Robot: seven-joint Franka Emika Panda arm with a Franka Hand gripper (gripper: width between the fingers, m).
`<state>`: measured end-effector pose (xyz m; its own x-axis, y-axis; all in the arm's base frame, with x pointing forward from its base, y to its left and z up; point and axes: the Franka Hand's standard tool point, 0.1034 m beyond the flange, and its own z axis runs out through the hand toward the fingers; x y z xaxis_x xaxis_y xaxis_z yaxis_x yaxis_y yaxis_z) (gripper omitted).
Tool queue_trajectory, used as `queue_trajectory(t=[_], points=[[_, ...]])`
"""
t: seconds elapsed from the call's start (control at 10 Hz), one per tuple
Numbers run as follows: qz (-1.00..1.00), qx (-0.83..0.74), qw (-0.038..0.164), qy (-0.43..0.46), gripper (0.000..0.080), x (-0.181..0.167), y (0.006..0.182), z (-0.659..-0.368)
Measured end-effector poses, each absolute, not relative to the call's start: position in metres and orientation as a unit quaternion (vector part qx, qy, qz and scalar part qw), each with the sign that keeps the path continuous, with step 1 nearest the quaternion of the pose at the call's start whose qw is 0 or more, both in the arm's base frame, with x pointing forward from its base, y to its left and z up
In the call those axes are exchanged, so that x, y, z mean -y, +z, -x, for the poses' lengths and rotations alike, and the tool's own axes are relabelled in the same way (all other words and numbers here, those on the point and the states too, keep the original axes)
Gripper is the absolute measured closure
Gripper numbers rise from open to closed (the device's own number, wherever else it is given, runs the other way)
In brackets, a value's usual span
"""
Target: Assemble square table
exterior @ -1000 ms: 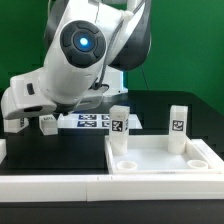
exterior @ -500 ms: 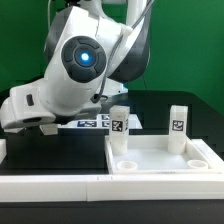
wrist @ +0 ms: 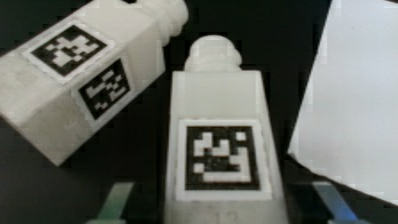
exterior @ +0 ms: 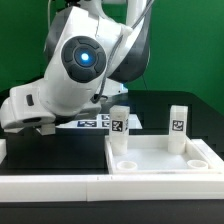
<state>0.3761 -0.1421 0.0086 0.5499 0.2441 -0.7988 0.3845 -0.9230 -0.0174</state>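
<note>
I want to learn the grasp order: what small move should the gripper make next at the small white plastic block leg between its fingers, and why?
Probably lift the small white plastic block leg a little. The leg lies centred between the fingers, which have closed and now grip it.

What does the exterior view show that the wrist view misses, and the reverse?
Exterior only: the square panel, one upright leg and a second upright leg at its far side, the marker board, the arm's body. Wrist only: a neighbouring leg beside the one between the gripper's fingers. Both: the gripper and the lying leg between its fingers, low over the black table.
</note>
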Motion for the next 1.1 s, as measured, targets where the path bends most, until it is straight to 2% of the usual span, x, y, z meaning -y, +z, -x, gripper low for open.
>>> queue_trajectory(t=[0.4, 0.5, 0.8, 0.9, 1.1], points=[[-0.877, -0.179, 0.08, -0.439, 0.0511, 0.142, 0.009, -0.376], [-0.873, -0.176, 0.077, -0.448, 0.0511, 0.139, 0.016, -0.376], [-0.876, -0.158, 0.057, -0.452, 0.0511, 0.116, 0.083, -0.399], [-0.877, -0.154, 0.053, -0.452, 0.0511, 0.113, 0.097, -0.401], [-0.886, -0.153, 0.048, -0.436, 0.0511, 0.116, 0.1, -0.397]])
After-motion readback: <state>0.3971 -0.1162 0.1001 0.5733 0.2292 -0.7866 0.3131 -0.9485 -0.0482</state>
